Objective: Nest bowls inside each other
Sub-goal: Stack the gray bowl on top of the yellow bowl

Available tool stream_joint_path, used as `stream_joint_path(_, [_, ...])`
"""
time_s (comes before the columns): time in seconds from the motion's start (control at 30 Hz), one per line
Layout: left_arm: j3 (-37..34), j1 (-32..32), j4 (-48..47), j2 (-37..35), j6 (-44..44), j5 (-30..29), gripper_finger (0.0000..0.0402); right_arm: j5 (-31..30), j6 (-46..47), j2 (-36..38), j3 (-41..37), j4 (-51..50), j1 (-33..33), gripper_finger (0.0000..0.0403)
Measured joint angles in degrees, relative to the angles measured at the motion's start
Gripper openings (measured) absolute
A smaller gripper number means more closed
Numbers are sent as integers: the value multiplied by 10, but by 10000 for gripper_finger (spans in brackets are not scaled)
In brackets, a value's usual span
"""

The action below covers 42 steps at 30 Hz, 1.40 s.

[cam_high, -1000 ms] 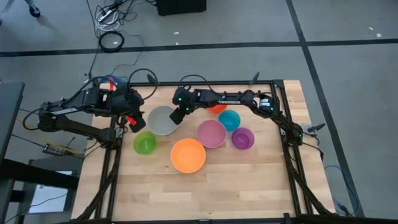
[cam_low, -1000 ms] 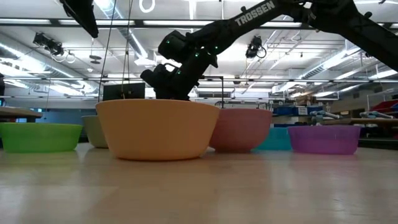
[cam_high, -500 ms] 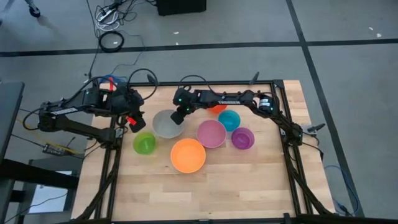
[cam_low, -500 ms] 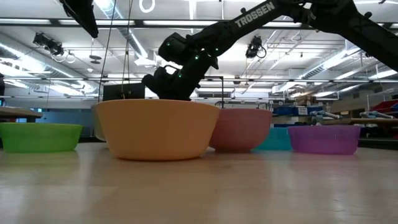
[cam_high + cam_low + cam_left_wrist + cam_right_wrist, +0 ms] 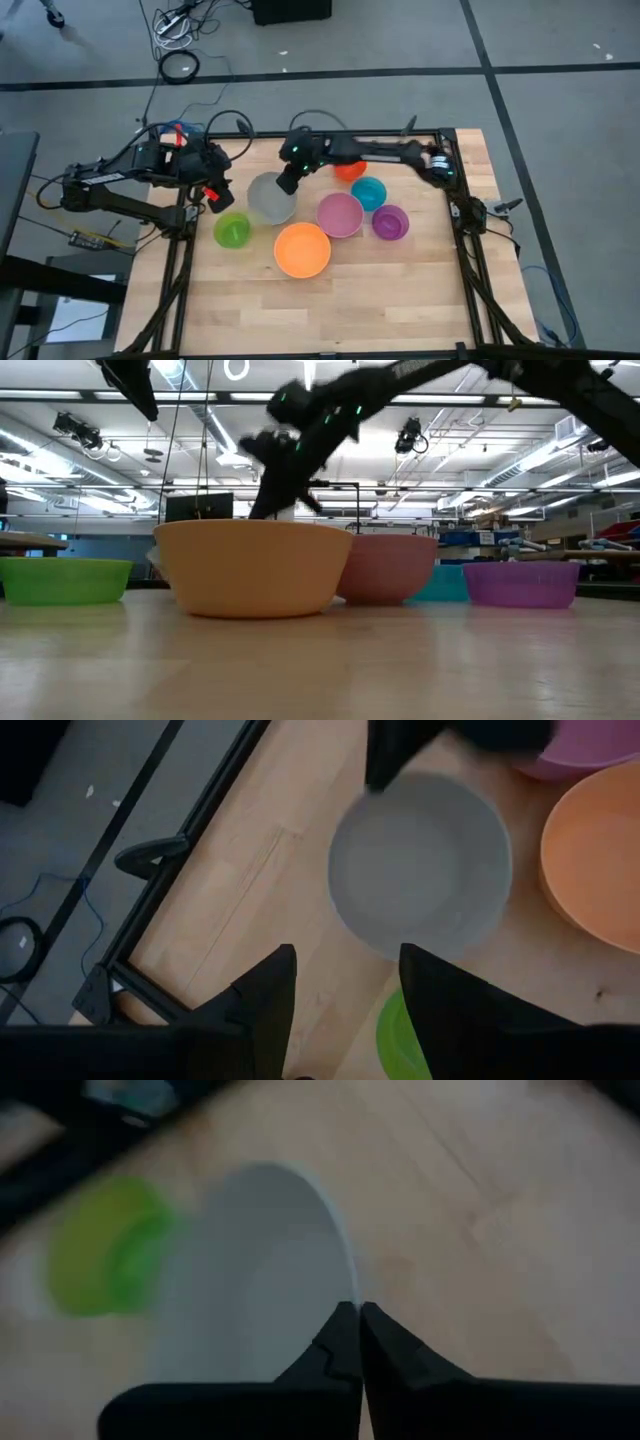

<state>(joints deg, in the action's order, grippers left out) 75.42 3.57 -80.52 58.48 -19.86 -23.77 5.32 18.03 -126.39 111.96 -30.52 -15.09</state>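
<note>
The grey-white bowl [image 5: 268, 200] sits at the table's far left, and my right gripper [image 5: 288, 182] is shut on its rim. Near it stand the green bowl [image 5: 232, 230], light orange bowl [image 5: 302, 250], pink bowl [image 5: 340, 214], teal-blue bowl [image 5: 368, 193], purple bowl [image 5: 390, 222] and red-orange bowl [image 5: 349, 172], each resting on its base. In the low view the orange bowl [image 5: 250, 565] hides most of the grey-white one. My left gripper [image 5: 345, 990] hangs open and empty above the table's left edge, short of the grey-white bowl [image 5: 420, 870]. My right gripper pinches the grey-white bowl's rim [image 5: 345, 1295] on its far right side, one finger inside the bowl and one outside. The fingers slant down from the table's far right. The held side is raised and the bowl tilts; whether its base is clear of the table I cannot tell.
The black frame rail [image 5: 170, 850] runs along the table's left edge below my left gripper. Bare wood lies across the near half of the table [image 5: 330, 310].
My right gripper has risen with the grey-white bowl's far right rim. The bowl first slid a little toward the table's near right and has now tipped, its held side up.
</note>
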Motion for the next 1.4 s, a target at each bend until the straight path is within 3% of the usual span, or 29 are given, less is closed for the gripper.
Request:
stream_joint_path(0.27, [0,0,3,0,0,0,188,5,-48,153,1,-102,49,1])
stream_joint_path(0.43, [0,0,6,0,0,0,188,-44,-52,209,1,-156,99,1])
stream_joint_path(0.63, [0,0,4,0,0,0,188,-134,-48,234,1,-238,146,1])
stream_joint_path(0.83, [0,0,5,0,-1,0,188,-185,-46,235,-21,-279,166,0])
stream_joint_path(1.0, [0,0,4,0,-3,0,188,-255,-57,235,-91,-246,165,0])
stream_joint_path(1.1, [0,0,5,0,-3,0,188,-314,-83,235,-158,-174,152,0])
stream_joint_path(1.23, [0,0,5,0,-3,0,188,-213,-125,234,-242,-20,100,23])
stream_joint_path(1.4, [0,0,9,0,-3,0,188,-96,-107,234,-291,102,8,94])
